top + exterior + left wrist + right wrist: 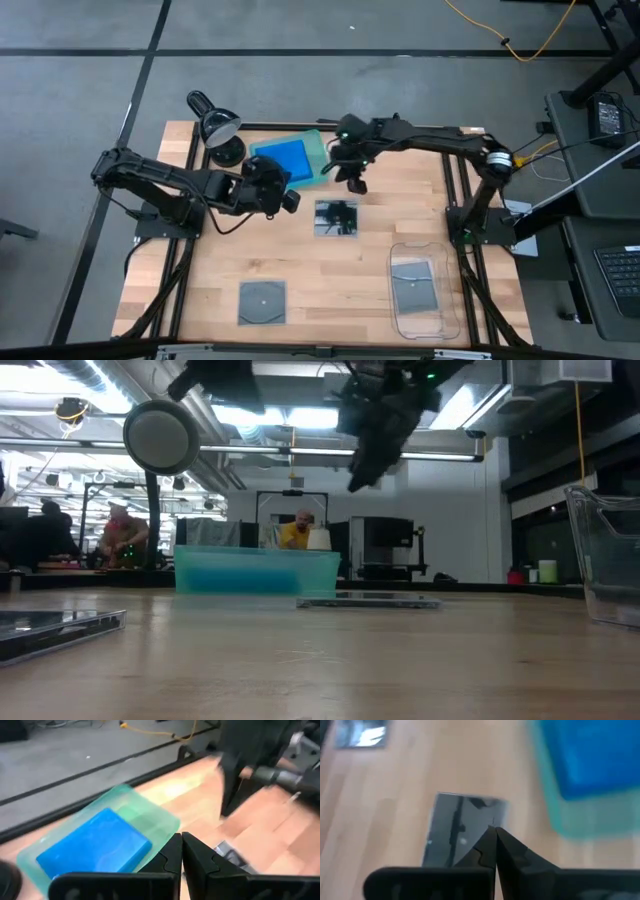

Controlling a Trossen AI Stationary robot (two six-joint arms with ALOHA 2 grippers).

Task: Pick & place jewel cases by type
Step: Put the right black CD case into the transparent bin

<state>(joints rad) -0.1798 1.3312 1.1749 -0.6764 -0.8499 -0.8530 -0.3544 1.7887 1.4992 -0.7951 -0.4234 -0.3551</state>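
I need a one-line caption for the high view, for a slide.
Both claws, left and right, hover shut beside the green tray holding blue cases; three grey cases remain, one in the clear tray.

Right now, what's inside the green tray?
The green tray holds a bright blue case, lying flat and filling most of it. Whether more blue cases lie stacked beneath that top one cannot be seen; it covers whatever is under it.

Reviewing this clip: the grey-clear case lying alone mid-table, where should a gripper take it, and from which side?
The grey-clear case lies flat on the wooden table, nothing touching it. Probably best to come straight down and pinch two opposite thin edges, since its broad face offers no hold. The right gripper, jaws shut, is just beyond it and would need to open first.
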